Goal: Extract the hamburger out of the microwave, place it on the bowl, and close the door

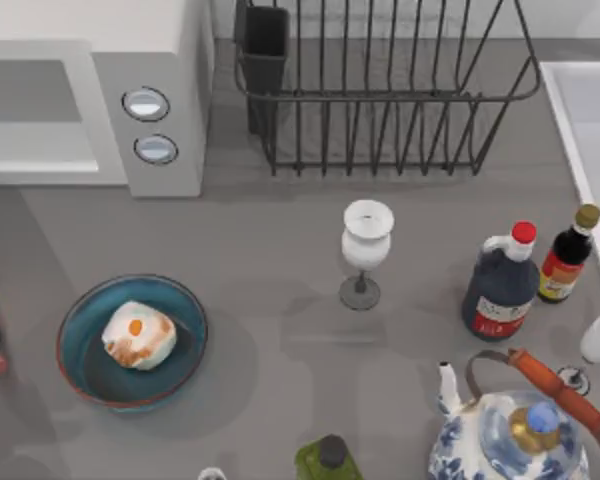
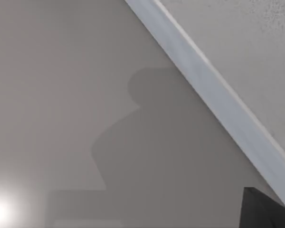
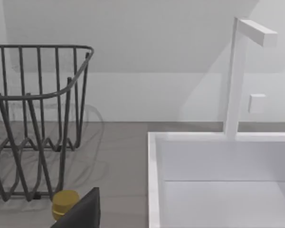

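Kitchen counter, microwave (image 1: 90,95), sink (image 3: 218,185), dish rack (image 1: 380,90)

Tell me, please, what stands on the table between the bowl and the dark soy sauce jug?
In the top view, a white goblet stands upright between the bowl, which holds the hamburger, and the soy sauce jug.

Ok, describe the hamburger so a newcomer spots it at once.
Start at the microwave at the table's back left, then come forward to the teal bowl. The hamburger lies inside it: a small whitish lump with orange-brown patches, unlike the bottles around.
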### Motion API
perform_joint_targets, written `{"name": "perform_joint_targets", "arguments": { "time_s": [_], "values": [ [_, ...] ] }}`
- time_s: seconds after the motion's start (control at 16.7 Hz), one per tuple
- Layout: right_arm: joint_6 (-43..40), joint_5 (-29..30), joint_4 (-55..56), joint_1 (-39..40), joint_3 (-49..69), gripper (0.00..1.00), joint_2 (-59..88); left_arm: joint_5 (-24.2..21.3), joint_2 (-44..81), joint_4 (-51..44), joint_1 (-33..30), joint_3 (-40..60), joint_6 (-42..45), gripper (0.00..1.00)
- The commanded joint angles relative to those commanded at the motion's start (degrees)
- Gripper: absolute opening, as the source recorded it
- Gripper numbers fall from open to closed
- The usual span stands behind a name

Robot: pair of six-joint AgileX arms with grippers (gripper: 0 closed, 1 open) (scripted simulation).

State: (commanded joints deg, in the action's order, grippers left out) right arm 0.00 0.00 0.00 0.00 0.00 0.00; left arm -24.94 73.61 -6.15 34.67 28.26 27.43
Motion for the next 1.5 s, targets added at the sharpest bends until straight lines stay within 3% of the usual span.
{"name": "perform_joint_targets", "arguments": {
  "time_s": [0.48, 0.9, 1.08, 1.5],
  "values": [
    [0.0, 0.0, 0.0, 0.0, 0.0, 1.0, 0.0, 4.52, -2.22, 1.02, -2.98, -0.25, -2.6, 0.0],
    [0.0, 0.0, 0.0, 0.0, 0.0, 1.0, 0.0, 17.92, -10.18, 1.09, -23.75, -5.15, -16.9, 0.0],
    [0.0, 0.0, 0.0, 0.0, 0.0, 1.0, 0.0, 22.05, -12.8, 1.12, -28.67, -6.72, -21.29, 0.0],
    [0.0, 0.0, 0.0, 0.0, 0.0, 1.0, 0.0, 22.52, -10.53, 2.19, -29.02, -4.8, -21.79, 0.0]
  ]
}}
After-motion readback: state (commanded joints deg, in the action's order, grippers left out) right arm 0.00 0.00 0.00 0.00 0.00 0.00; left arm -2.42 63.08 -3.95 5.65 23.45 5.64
